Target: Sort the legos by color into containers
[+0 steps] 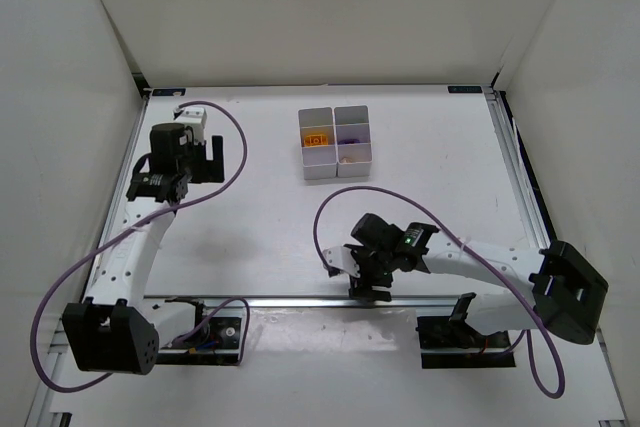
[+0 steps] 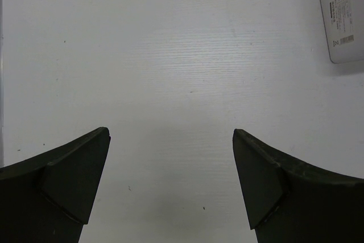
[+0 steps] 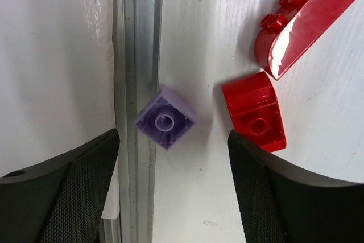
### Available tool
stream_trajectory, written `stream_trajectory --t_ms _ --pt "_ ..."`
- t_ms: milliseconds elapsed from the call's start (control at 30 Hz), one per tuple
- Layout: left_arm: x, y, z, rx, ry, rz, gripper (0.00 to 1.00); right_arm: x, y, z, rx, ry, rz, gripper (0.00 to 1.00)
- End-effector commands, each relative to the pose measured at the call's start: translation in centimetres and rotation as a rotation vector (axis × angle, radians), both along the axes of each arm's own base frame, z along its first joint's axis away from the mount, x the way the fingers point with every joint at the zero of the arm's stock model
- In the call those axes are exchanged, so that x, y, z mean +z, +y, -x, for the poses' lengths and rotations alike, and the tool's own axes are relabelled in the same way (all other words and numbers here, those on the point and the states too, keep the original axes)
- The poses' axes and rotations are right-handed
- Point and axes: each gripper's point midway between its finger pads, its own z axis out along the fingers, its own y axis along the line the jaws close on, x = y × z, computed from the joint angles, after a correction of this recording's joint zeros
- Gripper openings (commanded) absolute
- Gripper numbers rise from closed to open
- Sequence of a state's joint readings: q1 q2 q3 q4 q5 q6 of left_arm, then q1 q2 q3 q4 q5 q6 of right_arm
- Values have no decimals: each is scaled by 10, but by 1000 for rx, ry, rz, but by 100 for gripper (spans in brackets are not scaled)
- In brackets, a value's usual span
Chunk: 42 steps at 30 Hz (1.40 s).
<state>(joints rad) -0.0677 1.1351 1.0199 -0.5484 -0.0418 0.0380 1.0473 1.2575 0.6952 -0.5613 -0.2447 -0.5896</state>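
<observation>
The white counter (image 1: pixel 260 207) carries everything. The left claw (image 2: pixel 170 135) hangs over a bare stretch at the far left, spread wide and holding nothing. At the near edge the right claw (image 3: pixel 173 136) points down, also wide open and empty.

Well apart from both, toward the far middle, stands the block of white bins (image 1: pixel 336 179). One bin holds an orange brick (image 1: pixel 315 137), and the bin to its right holds something purple, too small to make out.

A metal rail (image 3: pixel 136 38) runs along the near edge. Beside it lies a curved red piece (image 3: pixel 307 21) with its studs showing, and just below that a red brick (image 3: pixel 253 112), hollow side up. A purple brick (image 3: pixel 165 118), also hollow side up, lies half on the rail, between the right claw's fingers (image 3: pixel 74 192) and touching neither.
</observation>
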Motion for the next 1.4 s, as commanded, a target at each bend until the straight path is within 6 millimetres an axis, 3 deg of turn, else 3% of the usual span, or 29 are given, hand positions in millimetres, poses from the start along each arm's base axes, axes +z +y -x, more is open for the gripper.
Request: stream_trajectory --t_ms 0,400,733,833,1167,1200,1267,1367 --pt "13 4 4 9 -46 -16 100 3 10 -5 -12 -20 -40 81" --pt "11 5 7 6 -42 -29 99 -2 6 20 107 81 -47 77" --pt "10 8 8 1 -40 -51 99 -17 7 15 158 59 -16 75" --pt "9 8 8 0 -37 -57 99 -22 5 15 160 59 -3 69" --pt "5 8 6 1 -34 -56 99 -26 3 2 118 12 18 26" --pt "5 7 5 -2 -36 -53 99 -23 3 0 106 14 13 20" --pt "5 6 4 -8 -36 -50 99 -11 7 -9 54 17 -6 16" --pt "1 1 4 -35 -26 -35 99 28 20 -27 -40 -14 -82 14"
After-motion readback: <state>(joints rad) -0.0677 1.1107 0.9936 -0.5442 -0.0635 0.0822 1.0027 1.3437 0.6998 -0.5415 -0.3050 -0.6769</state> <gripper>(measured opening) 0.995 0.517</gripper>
